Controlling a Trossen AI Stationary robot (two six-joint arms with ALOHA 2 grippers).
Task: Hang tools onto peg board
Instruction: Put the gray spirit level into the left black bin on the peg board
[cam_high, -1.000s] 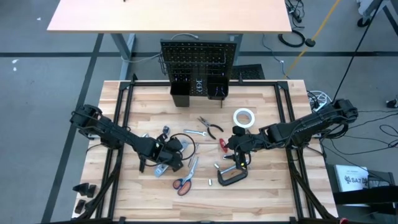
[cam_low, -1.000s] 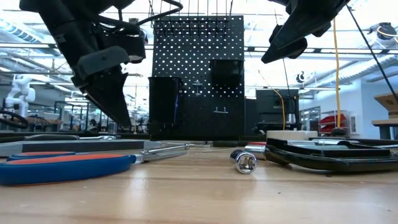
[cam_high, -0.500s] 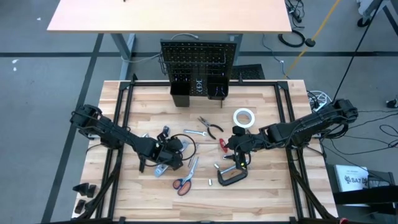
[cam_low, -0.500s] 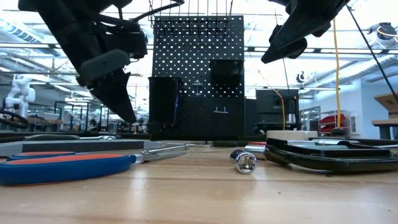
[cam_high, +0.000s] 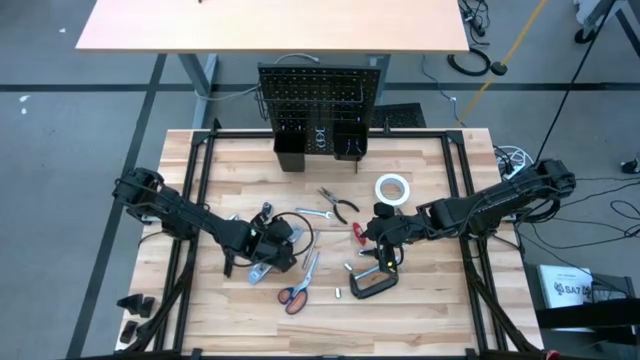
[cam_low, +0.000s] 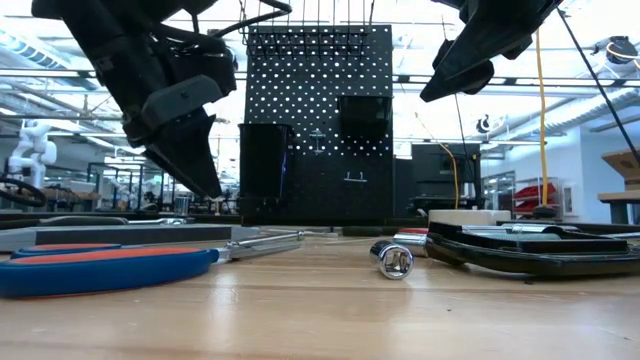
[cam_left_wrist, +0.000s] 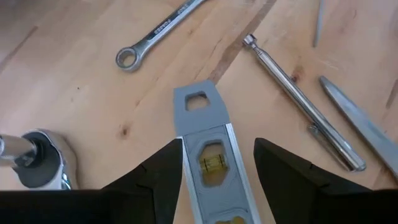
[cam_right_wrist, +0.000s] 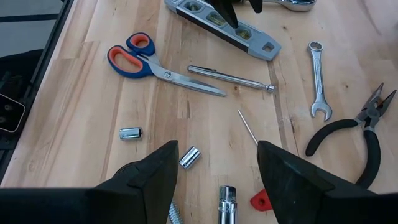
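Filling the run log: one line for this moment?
left gripper: open, above grey level on table | right gripper: open, empty, above sockets | peg board: no tools hung yet

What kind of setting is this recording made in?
Probably a robotics lab or workshop. A wooden workbench carries scattered hand tools such as scissors and a wrench, a black peg board stands at the back, and the low view shows an open industrial hall behind.
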